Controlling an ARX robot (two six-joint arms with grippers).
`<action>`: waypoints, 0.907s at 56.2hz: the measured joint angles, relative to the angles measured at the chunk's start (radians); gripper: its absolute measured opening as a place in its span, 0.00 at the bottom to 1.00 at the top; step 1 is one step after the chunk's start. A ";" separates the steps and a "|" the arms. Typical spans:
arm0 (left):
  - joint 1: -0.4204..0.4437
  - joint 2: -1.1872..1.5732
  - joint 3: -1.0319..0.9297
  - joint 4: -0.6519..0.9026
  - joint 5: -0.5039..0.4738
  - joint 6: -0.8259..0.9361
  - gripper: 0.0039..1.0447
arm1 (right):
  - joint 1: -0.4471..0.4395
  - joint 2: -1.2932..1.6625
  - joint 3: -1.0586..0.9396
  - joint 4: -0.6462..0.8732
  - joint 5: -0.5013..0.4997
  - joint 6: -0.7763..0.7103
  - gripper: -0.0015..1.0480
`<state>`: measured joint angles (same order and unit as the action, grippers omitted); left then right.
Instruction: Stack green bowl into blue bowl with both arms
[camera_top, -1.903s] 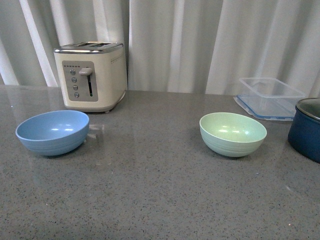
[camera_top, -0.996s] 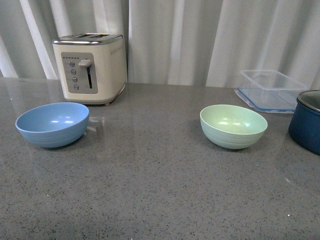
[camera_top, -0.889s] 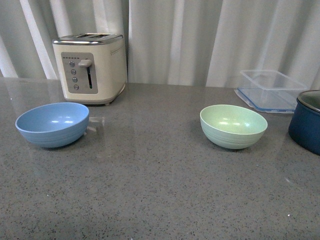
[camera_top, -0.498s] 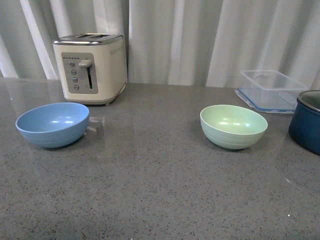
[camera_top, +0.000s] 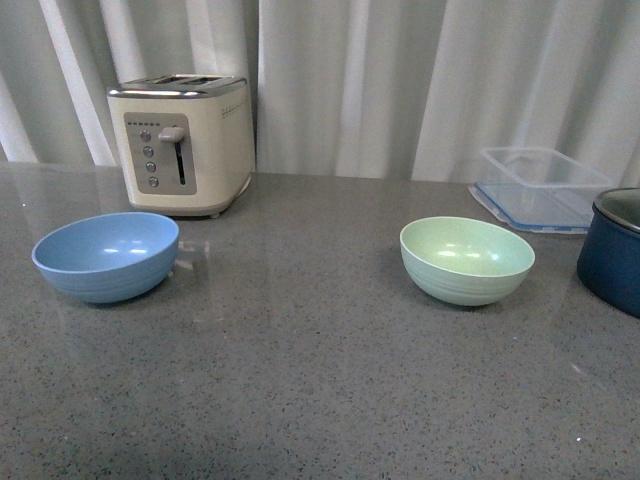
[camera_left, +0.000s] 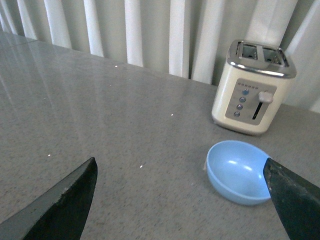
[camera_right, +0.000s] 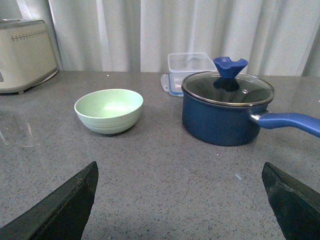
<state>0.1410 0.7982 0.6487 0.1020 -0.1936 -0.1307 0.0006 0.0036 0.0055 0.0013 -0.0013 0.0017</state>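
The blue bowl (camera_top: 106, 255) sits upright on the grey counter at the left; it also shows in the left wrist view (camera_left: 239, 171). The green bowl (camera_top: 466, 259) sits upright at the right, and shows in the right wrist view (camera_right: 109, 110). Both bowls are empty and far apart. Neither arm shows in the front view. My left gripper (camera_left: 181, 200) is open and empty, short of the blue bowl. My right gripper (camera_right: 180, 200) is open and empty, well short of the green bowl.
A cream toaster (camera_top: 183, 143) stands behind the blue bowl. A clear plastic container (camera_top: 541, 185) sits at the back right. A dark navy pot (camera_right: 227, 112) with a glass lid and a blue handle (camera_right: 290, 121) stands right of the green bowl.
The front view has shifted slightly, so the bowls and toaster sit a little lower in the picture. The bowls have not moved on the counter.
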 joint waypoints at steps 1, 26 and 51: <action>0.002 0.023 0.028 -0.014 0.017 -0.017 0.94 | 0.000 0.000 0.000 0.000 0.000 0.000 0.90; -0.037 0.605 0.483 -0.275 0.174 -0.301 0.94 | 0.000 0.000 0.000 0.000 0.000 0.000 0.90; -0.053 0.905 0.627 -0.306 0.148 -0.346 0.94 | 0.000 0.000 0.000 0.000 0.000 0.000 0.90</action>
<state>0.0879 1.7035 1.2755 -0.2035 -0.0452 -0.4763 0.0006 0.0036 0.0055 0.0013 -0.0017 0.0017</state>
